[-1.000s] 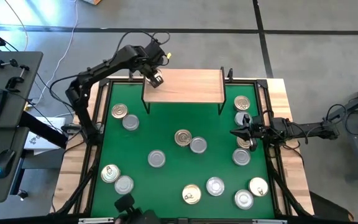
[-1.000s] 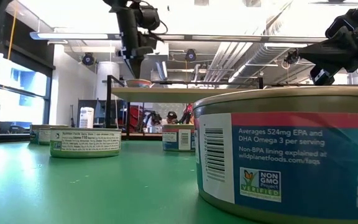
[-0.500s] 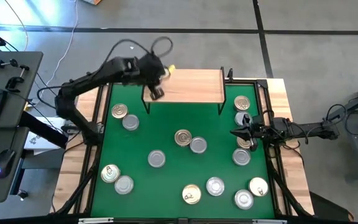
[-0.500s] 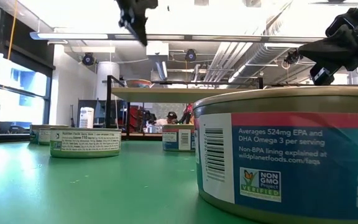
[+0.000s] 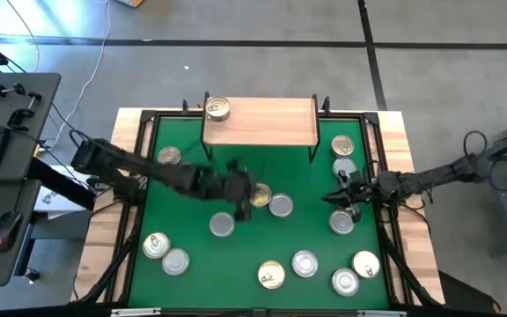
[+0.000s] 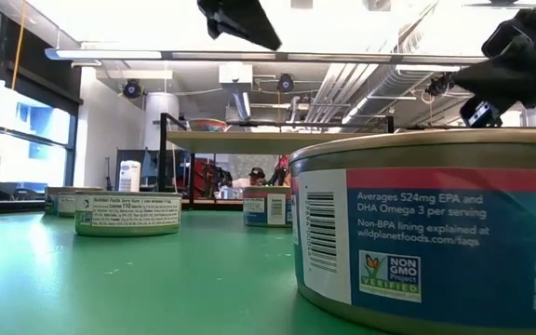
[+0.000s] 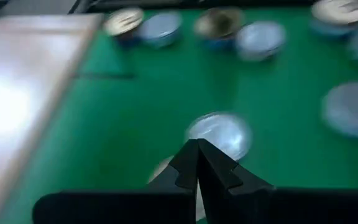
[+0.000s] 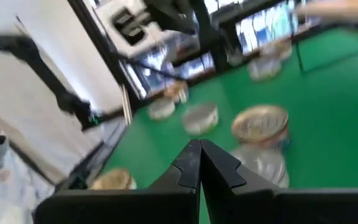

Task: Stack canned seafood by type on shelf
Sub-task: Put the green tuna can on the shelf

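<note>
One gold tin (image 5: 217, 108) already sits on the shelf (image 5: 262, 122), at its left back corner, and all the other tins lie flat on the green surface (image 5: 201, 255). In the middle of the surface a gold-lidded tin (image 5: 260, 195) and a silver-lidded tin (image 5: 281, 206) sit side by side, almost touching, with another silver tin (image 5: 222, 224) a little nearer the front. The left claw (image 5: 238, 195) hangs right beside that gold-lidded tin, on its left, so this is the closest tin to it. Its two fingers are pressed tight together and hold nothing. From the left claw's own camera, a silver lid (image 7: 220, 132) lies straight ahead of the fingertips. The tins are round, so they have no long side to line up with. The right claw (image 5: 341, 195) is moving by the right edge, above a silver tin (image 5: 341, 221) there, and it is also pinched closed and empty. I think the left claw would need to spread its fingers before it could take the gold-lidded tin.
</note>
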